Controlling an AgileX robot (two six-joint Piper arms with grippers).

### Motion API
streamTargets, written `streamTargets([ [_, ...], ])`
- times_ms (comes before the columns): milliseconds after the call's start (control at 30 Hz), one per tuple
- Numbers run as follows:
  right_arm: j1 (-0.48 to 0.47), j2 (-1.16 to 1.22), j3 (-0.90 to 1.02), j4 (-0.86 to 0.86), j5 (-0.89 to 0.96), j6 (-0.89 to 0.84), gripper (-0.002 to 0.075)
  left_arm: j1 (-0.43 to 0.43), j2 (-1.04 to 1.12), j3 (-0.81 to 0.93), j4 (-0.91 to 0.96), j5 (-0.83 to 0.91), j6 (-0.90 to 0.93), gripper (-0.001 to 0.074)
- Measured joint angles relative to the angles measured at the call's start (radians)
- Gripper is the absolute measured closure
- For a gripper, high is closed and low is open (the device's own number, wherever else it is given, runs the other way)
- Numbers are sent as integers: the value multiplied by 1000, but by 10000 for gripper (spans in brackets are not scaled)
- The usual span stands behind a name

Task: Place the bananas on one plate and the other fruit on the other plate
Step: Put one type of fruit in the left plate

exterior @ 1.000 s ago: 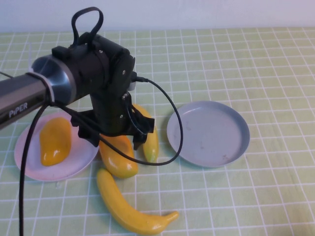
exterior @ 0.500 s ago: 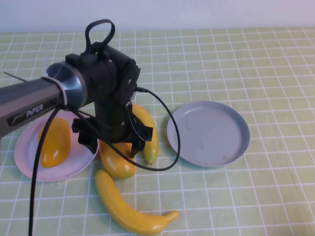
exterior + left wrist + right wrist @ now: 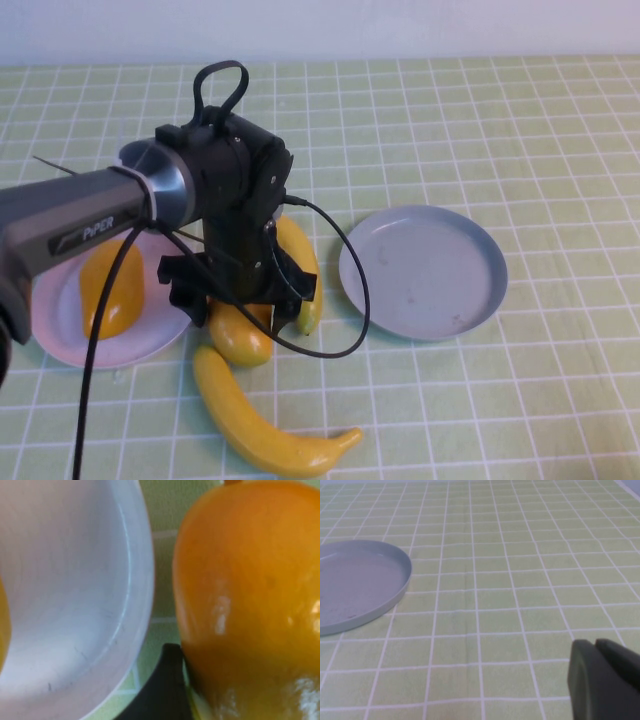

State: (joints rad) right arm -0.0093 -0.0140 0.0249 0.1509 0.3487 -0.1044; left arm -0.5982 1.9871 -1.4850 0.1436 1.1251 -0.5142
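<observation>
A: Left gripper (image 3: 243,300), position? 
B: Low over the table (image 3: 560,150), straddling the mango (image 3: 238,332) that lies just beside the pink plate (image 3: 60,335). Wrist points down. Dark fingers (image 3: 186,287) stand spread on either side of the fruit; from above I can't confirm they press on it.

A: Wrist camera help? 
B: Some. One dark finger (image 3: 162,690) sits in the gap between the pink plate's rim and the mango's side, touching or nearly touching the fruit. The mango fills the right half of that view. So: spread around the mango, grip not confirmed.

A: The other mango (image 3: 112,283)? 
B: On the pink plate, partly behind the arm and its black cable (image 3: 335,260).

A: Bananas? 
B: Two, both on the table. One banana (image 3: 262,420) lies nearest the robot, curved, below the mango, its near end close to the mango. The second banana (image 3: 304,275) lies between the gripper and the grey-blue plate (image 3: 422,270), partly hidden by the gripper; much of its length shows.

A: Grey-blue plate? 
B: Right of the fruit cluster, with only faint scuffs on its face. Apart from the second banana by a narrow strip of cloth.

A: Right gripper (image 3: 605,680)? 
B: Not in the high view. Its own camera shows dark finger ends close together, over green checked cloth, the grey-blue plate off to one side. Holding nothing.
</observation>
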Motion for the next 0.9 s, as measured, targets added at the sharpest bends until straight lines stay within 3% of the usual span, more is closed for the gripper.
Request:
streamTargets([
  [167, 0, 0, 0, 0, 0, 0, 741, 0, 0, 0, 0, 0, 27, 180],
  [733, 0, 0, 0, 0, 0, 0, 741, 2, -131, 0, 21, 34, 114, 179],
  [900, 0, 0, 0, 0, 0, 0, 741, 64, -148, 0, 48, 55, 114, 180],
])
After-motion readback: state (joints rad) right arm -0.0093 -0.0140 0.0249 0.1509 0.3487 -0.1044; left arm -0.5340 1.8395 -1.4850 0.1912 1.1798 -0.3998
